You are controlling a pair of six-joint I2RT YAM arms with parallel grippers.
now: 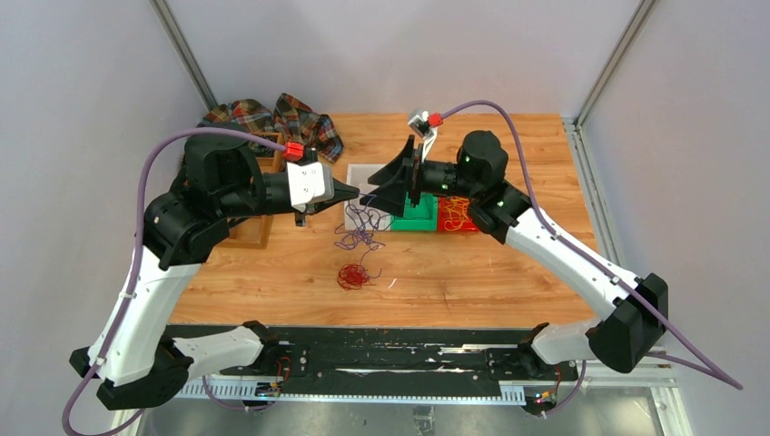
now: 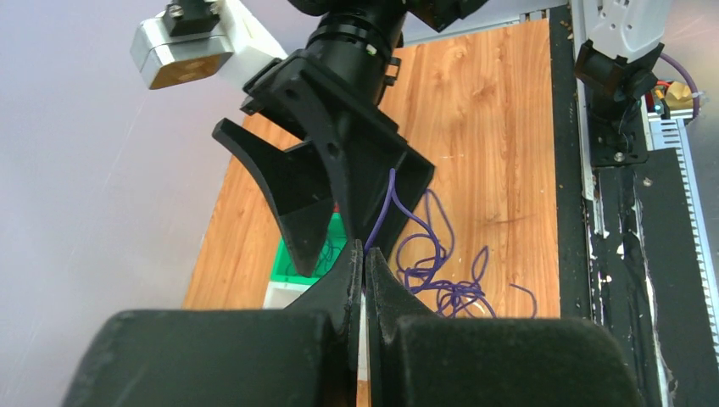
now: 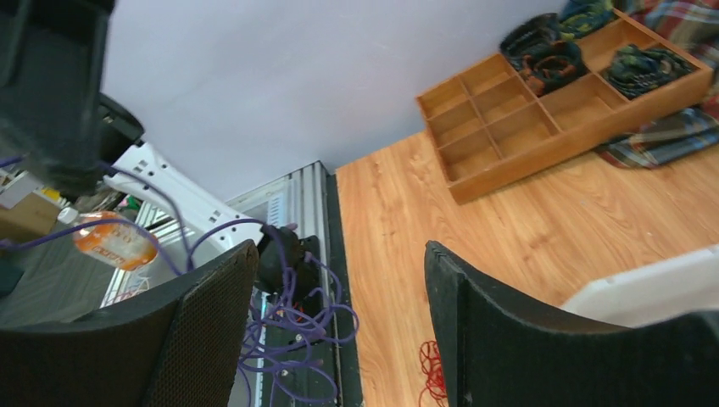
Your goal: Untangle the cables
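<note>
My left gripper (image 1: 356,192) is shut on a thin purple cable (image 2: 392,203), pinched at its fingertips (image 2: 365,251). The cable's loose loops (image 1: 361,232) hang down in a tangle (image 2: 441,284) toward the table. My right gripper (image 1: 386,177) faces the left one at close range, and its jaws stand wide open (image 3: 339,254). The purple tangle (image 3: 292,326) hangs beside its left finger (image 3: 203,322), and nothing is gripped. A red cable bundle (image 1: 352,275) lies on the wood, also visible in the right wrist view (image 3: 431,373). Orange cables (image 1: 457,213) lie in a red bin.
A green bin (image 1: 419,216) and a white bin (image 1: 361,173) sit under the grippers. A wooden divided tray (image 3: 526,119) holding dark coiled rolls stands at the back left, next to a plaid cloth (image 1: 272,116). A black rail (image 1: 390,354) runs along the near edge.
</note>
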